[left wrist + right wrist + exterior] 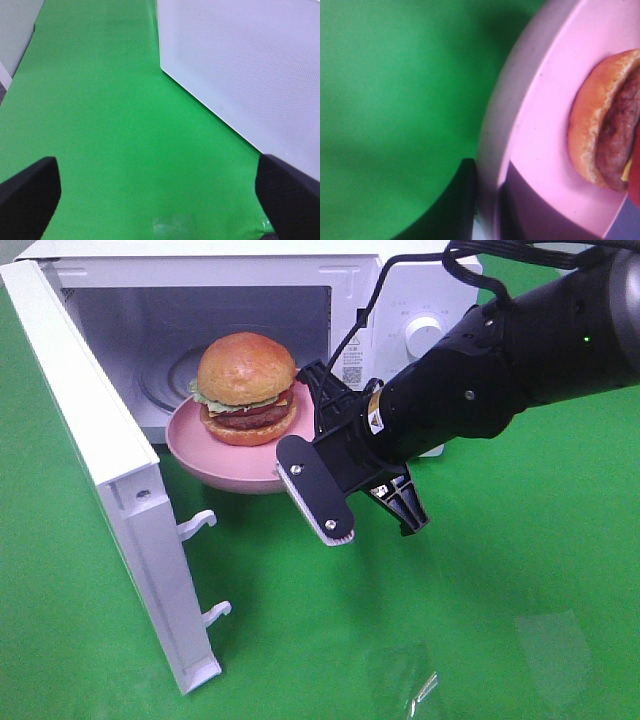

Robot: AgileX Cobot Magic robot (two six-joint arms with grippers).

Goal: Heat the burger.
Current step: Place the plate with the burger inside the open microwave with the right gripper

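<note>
Right pincer (312, 408) grips the right rim of the shallow pink plate (215, 465) carrying the tall glossy-bunned burger (246, 388) at the open white microwave's (400, 300) mouth, so setting it inside, releasing, closing the white door (100, 460) and starting look left to do.

Nothing here can be read outright. A small white rectangular sticker (355, 365) on the front of the white microwave oven (200, 272), just beyond the right end effector (305, 475), carries several rows of fine dark print, too small to make out. Farther beyond it, faint grey marks (400, 308) stand beside the round white knob (424, 332) of the control panel, also illegible. On the black robot arm (500, 370), just behind the end effector, sits a small yellow label (375, 418), perhaps a warning sign, its symbol blurred.
</note>
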